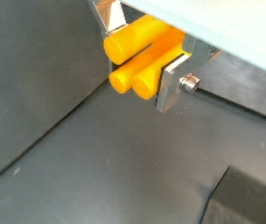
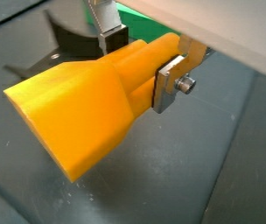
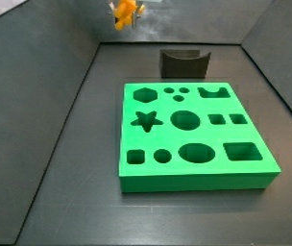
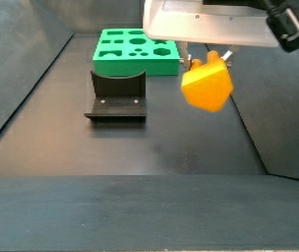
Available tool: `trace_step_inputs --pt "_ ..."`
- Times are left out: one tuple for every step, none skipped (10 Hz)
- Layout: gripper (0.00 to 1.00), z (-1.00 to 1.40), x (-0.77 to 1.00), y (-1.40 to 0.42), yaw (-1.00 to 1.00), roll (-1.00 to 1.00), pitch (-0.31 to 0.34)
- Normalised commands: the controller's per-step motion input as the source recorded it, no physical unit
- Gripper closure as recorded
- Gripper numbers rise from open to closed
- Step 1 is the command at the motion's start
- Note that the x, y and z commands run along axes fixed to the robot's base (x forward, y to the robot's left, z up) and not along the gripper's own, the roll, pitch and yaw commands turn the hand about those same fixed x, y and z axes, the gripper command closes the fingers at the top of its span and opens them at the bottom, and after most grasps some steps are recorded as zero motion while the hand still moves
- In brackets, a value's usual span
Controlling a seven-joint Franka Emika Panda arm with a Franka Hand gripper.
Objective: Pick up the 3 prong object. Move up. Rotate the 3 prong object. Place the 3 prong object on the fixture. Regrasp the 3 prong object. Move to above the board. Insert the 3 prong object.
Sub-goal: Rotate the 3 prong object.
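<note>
The 3 prong object [image 2: 94, 101] is up in the air, clamped between the gripper [image 2: 142, 57] plates, well clear of the dark floor. In a wrist view its broad orange-yellow body flares out away from the fingers [image 2: 171, 83]; in a wrist view its rounded stubby prongs [image 1: 142, 61] stick out side by side past the silver plate [image 1: 171, 83]. So the gripper is closed on the piece, one plate on either side of it.

In a side view the gripper [image 4: 208, 54] hangs under the white wrist housing with the orange piece [image 4: 207, 84] dangling below it. The fixture [image 4: 117, 94] sits on the floor beneath and off to one side of the gripper, apart from it. The board [image 4: 135, 51] lies flat just beyond the fixture.

In a side view the held piece [image 3: 126, 12] shows high at the back wall, the fixture [image 3: 183, 63] below it, and the board [image 3: 194, 135] nearer the camera.
</note>
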Motion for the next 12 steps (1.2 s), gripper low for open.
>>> trace_step_inputs --pt "1.0 -0.01 -0.01 0.02 -1.0 0.0 -0.004" --pt "1.0 -0.01 -0.01 0.02 -1.0 0.0 -0.005" --pt "1.0 -0.01 -0.01 0.02 -1.0 0.0 -0.005" --pt "1.0 -0.01 -0.01 0.02 -1.0 0.0 -0.005" --pt "1.0 -0.01 -0.01 0.02 -1.0 0.0 -0.005" --pt "1.0 -0.01 -0.01 0.02 -1.0 0.0 -0.005" --pt "1.0 -0.01 -0.01 0.02 -1.0 0.0 -0.005" --pt "1.0 -0.01 0.0 0.02 -1.0 0.0 -0.006" --pt "1.0 -0.01 0.0 0.02 -1.0 0.0 -0.006" --pt "1.0 -0.01 0.0 0.02 -1.0 0.0 -0.006" --pt "1.0 -0.01 0.0 0.01 -1.0 0.0 -0.006" --pt "1.0 -0.01 0.0 0.01 -1.0 0.0 -0.006"
